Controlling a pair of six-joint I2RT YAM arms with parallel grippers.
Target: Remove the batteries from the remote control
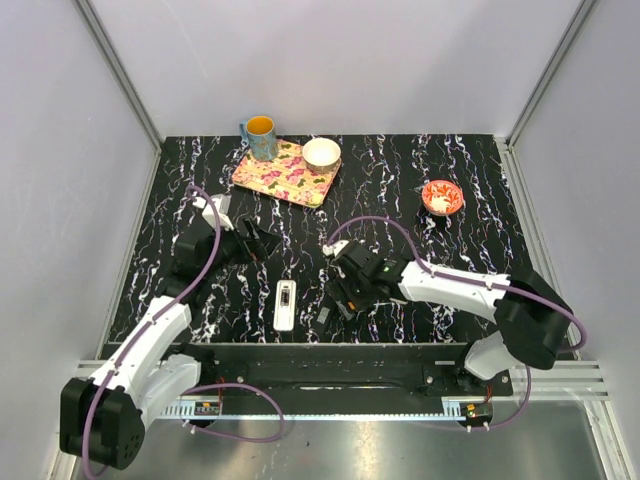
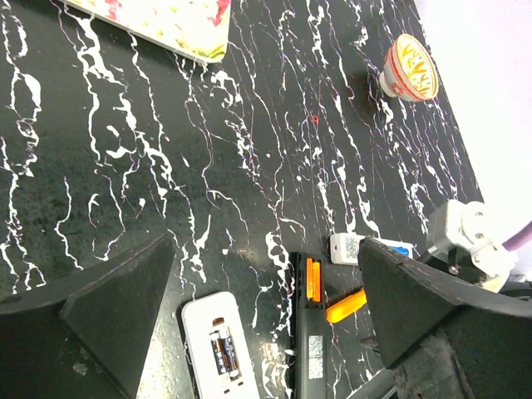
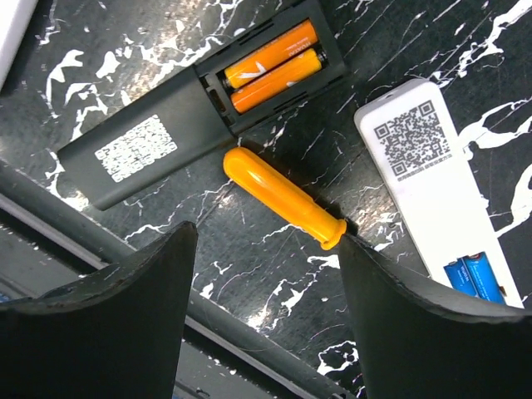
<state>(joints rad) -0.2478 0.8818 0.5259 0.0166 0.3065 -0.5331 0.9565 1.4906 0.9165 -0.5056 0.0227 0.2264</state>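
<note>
Tabletop (image 1: 480, 160) carries black remote (image 3: 141, 141) with orange batteries (image 3: 274, 66) near front edge.

Top view: you look down from above and behind the arm bases, far off, with the whole table (image 1: 400, 170) in frame. Left wrist: you look on a slant across the tabletop toward the small red bowl (image 2: 410, 66), middling near. Right wrist: close in, nearly straight down. Both wrist views share the black remote (image 3: 141, 145) and the orange tool (image 3: 283, 195); the top view also takes in the bowl

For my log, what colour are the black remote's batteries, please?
Batteries are orange; clearest in right wrist view.
</note>
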